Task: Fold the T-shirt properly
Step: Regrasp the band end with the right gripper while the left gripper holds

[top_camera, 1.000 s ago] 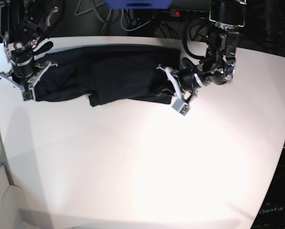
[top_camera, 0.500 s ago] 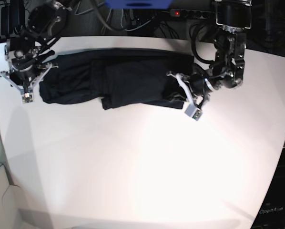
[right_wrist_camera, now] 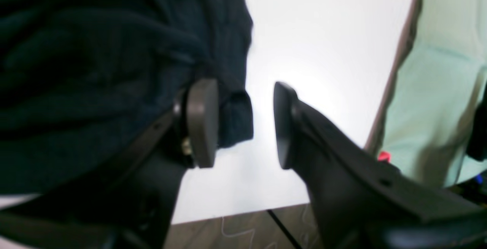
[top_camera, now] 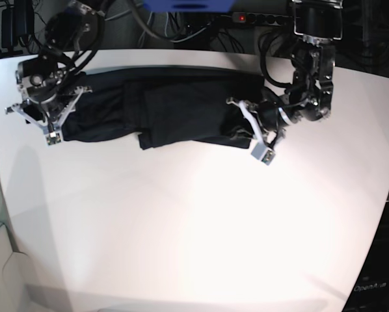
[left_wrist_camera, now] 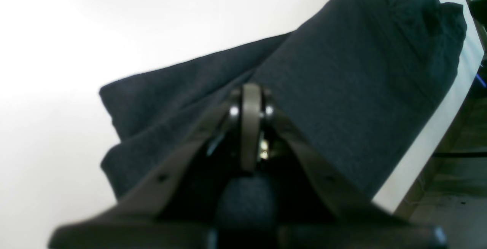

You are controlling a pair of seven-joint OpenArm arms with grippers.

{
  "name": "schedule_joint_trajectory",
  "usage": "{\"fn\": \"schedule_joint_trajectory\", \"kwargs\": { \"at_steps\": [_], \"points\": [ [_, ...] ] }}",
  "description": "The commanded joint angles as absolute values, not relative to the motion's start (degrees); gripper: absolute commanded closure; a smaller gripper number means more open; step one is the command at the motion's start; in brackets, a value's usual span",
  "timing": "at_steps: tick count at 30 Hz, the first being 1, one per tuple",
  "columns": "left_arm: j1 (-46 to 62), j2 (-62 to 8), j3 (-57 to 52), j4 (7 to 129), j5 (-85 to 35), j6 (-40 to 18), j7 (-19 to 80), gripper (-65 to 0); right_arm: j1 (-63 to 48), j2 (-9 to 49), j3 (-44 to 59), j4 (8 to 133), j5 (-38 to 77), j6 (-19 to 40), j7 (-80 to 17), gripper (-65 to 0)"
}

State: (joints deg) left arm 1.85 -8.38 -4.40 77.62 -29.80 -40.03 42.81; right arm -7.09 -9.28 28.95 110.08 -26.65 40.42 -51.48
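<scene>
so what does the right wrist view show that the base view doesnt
Only the right wrist view shows the right gripper up close, its fingers apart with a shirt corner beside one. Only the base view shows the whole shirt in a long band, and the left gripper at its other end. Both show the shirt on the white table.
</scene>
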Motion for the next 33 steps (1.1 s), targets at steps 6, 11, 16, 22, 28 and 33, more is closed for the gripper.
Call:
{"fn": "schedule_joint_trajectory", "kwargs": {
  "at_steps": [6,11,16,22,28,33],
  "points": [
    [0.8,-8.5,-4.5,78.3,-30.5,-40.0,41.9,0.0,-1.5,-9.0,29.4,111.1,-26.7,40.0,-56.7,-34.7],
    [0.7,-8.5,-4.6,78.4,-30.5,-40.0,41.9,0.0,0.9,-9.0,29.1,111.1,-18.6,40.0,-64.6,-40.2],
    [0.7,-8.8,-4.7,78.3,-30.5,-40.0,41.9,0.0,1.1,-5.0,29.4,111.1,-5.8,40.0,-74.9,-40.4],
    [0.7,-8.8,-4.7,78.2,-30.5,-40.0,41.9,0.0,1.2,-2.4,29.6,111.1,0.1,40.0,-77.7,-40.4],
    [0.7,-8.8,-4.8,78.5,-30.5,-40.0,41.9,0.0,1.5,-2.5,30.6,106.0,0.4,40.0,-77.0,-40.5],
    [0.7,-8.8,-4.8,78.5,-30.5,-40.0,41.8,0.0,1.5,-2.4,30.6,96.7,0.4,40.0,-70.4,-40.5]
  ]
}}
